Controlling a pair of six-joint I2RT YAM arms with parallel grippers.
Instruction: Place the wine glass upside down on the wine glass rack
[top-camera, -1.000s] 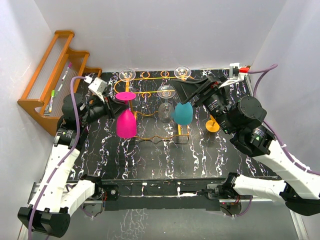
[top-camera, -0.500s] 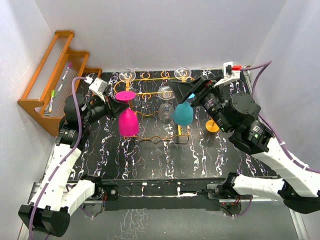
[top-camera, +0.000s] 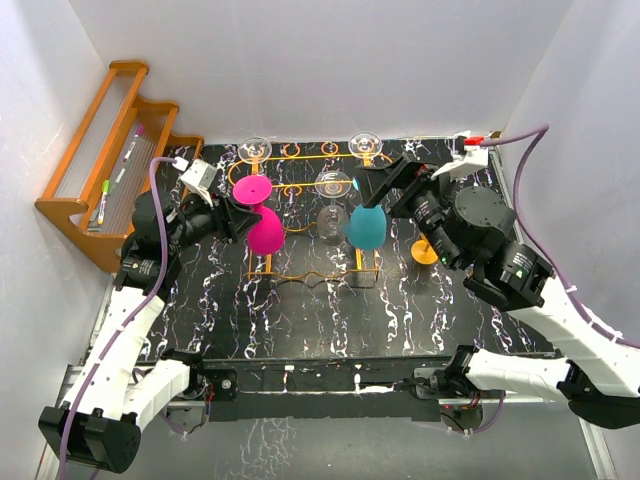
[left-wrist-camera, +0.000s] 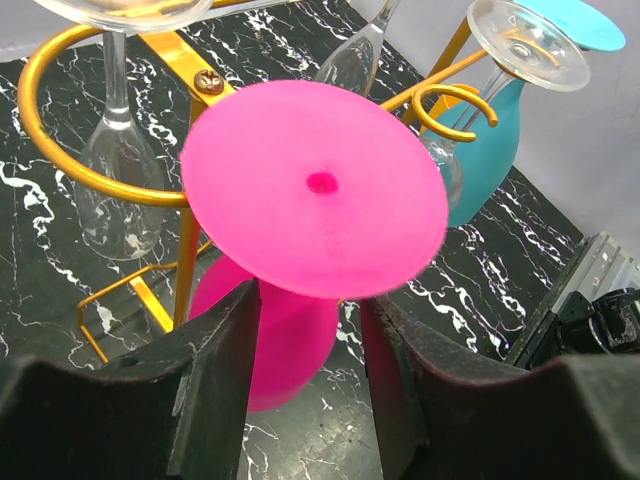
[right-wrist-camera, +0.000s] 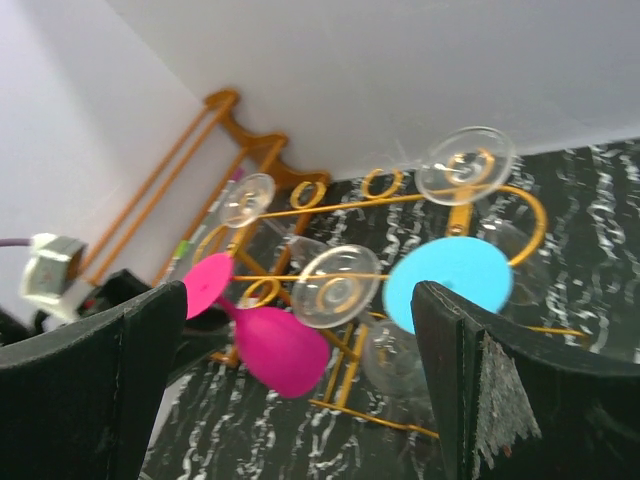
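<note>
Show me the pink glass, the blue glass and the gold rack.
pink glass (left-wrist-camera: 315, 185): left wrist view, on its round foot.
blue glass (top-camera: 366, 226): top view, on its bowl.
gold rack (left-wrist-camera: 180, 60): left wrist view, on a top bar.

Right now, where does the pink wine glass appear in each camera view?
Top external: pink wine glass, left of centre, tilted.
Left wrist: pink wine glass fills the centre, foot toward camera.
Right wrist: pink wine glass, lower left.
Shared landmark: teal glass, to its right in every view.

Wine glass (top-camera: 262, 232) left of rack (top-camera: 300, 277)
</note>
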